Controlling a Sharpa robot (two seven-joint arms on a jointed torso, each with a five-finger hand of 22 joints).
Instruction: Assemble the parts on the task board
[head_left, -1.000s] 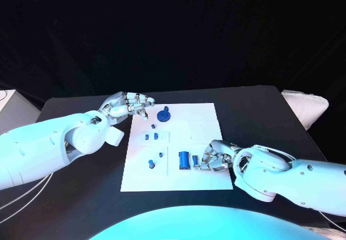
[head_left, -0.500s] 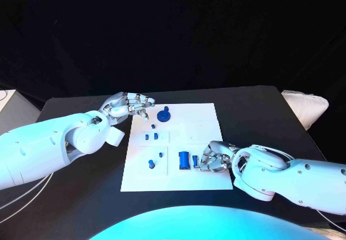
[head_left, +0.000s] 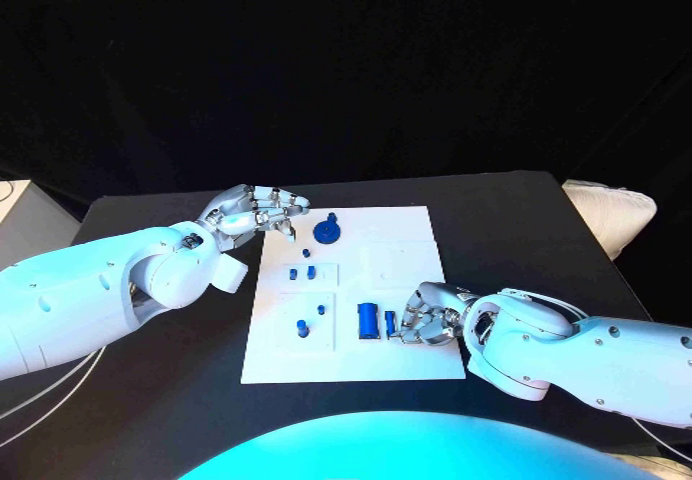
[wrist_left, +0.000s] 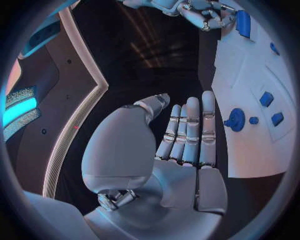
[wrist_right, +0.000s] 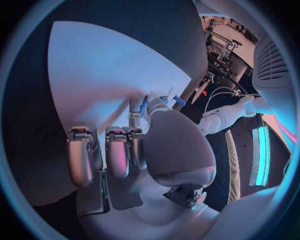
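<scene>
At the near edge of the board (head_left: 411, 225), a slim blue peg (head_left: 389, 322) is pinched by the right robot hand (head_left: 430, 318), beside a larger blue block (head_left: 368, 320). The peg should be kept upright and lowered gently. At the board's far corner, by the round knob (head_left: 329, 233), the left robot hand (head_left: 260, 210) is held spread, empty.

The head camera looks obliquely down on the flat white rectangular task board (head_left: 361, 300); both wrist cameras (close behind their palms) share it.
</scene>
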